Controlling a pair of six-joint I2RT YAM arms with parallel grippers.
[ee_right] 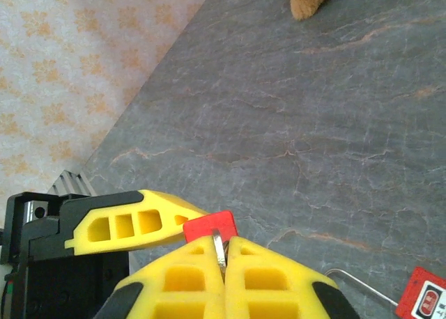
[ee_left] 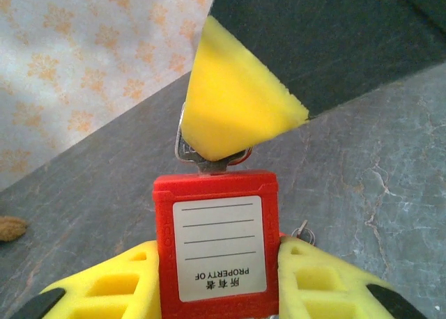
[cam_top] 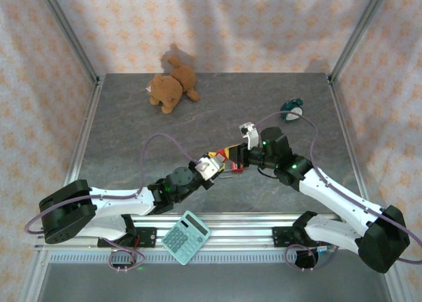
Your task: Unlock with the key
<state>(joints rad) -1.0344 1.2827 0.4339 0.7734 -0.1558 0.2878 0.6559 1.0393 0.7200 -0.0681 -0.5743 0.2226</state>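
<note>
Peach-flowered wallpaper closes in a grey, stone-patterned tabletop (cam_top: 132,144). On it, a brown plush teddy bear (cam_top: 173,88) lies at the back, and a small teal-and-white object (cam_top: 292,109) sits toward the far right. A teal pocket calculator (cam_top: 186,237) rests on the near rail. Both arms meet above the middle of the tabletop.

The left hand (cam_top: 212,165) is partly closed. Its yellow fingers (ee_left: 104,291) press on both sides of a red plastic padlock (ee_left: 216,242) with a white label, which it holds clear of the surface. The right hand (ee_right: 224,263) is fully closed, pinching the flat head of a small silver metal key (ee_left: 219,164) at the padlock's outer end. The key's blade is hidden, so it looks to be pushed into the keyhole.

As for progress, the padlock is gripped, the key is gripped, and the two appear to be mated. What seems left is the twist of the key and the release of the shackle. The shackle cannot be seen on the held padlock, so I cannot tell whether it has sprung. The key head lies flat in line with the label face, which suggests the turn is not yet made.

A second red labelled piece (ee_right: 424,298) with a thin metal rod lies on the tabletop near the right hand; what it is I cannot tell.
</note>
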